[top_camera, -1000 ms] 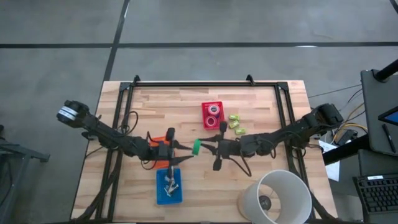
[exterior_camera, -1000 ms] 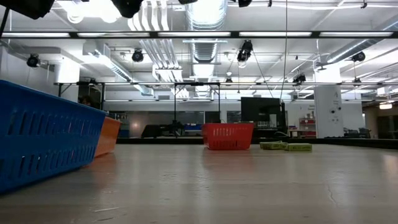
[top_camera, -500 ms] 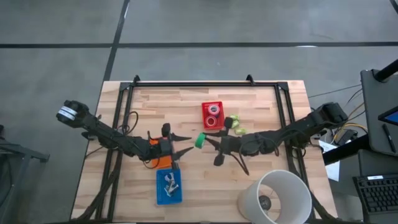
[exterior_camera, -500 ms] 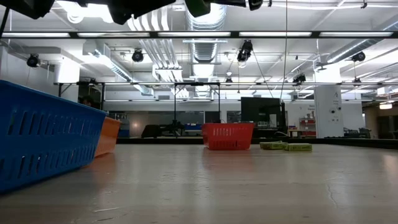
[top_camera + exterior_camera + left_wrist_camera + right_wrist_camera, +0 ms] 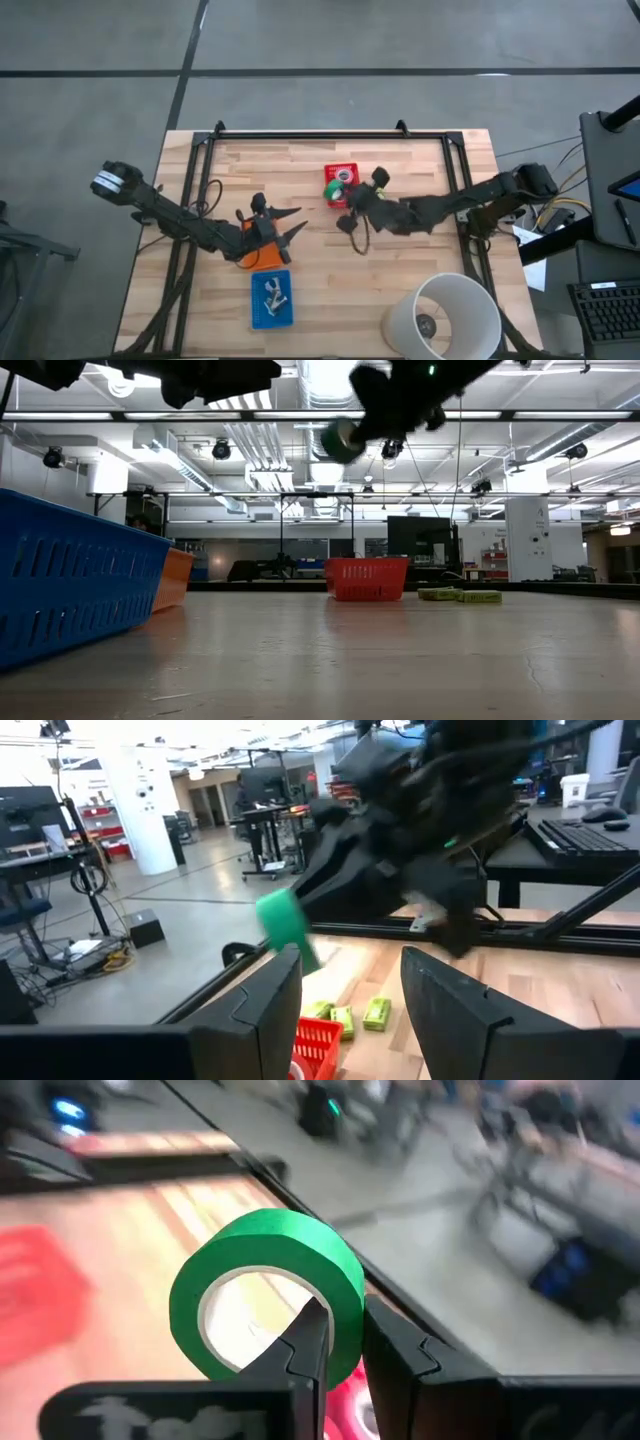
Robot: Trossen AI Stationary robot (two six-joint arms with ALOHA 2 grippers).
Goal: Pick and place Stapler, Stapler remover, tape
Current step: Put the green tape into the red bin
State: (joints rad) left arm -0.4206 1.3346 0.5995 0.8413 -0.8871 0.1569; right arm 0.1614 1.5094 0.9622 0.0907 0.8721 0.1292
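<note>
Blue basket (image 5: 271, 300) sits low on my left, orange basket (image 5: 262, 258) just above it. My left gripper (image 5: 292, 222) hangs over that one, fingers wide, holding nothing. My right gripper (image 5: 341, 190) pinches the green tape (image 5: 336, 189) over the red basket (image 5: 341, 173).

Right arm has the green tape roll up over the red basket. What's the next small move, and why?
Probably lower and release. The right end effector pinches the green tape roll by its wall, over the red basket, which already holds rolls. The left end effector waits open above the orange basket.
</note>
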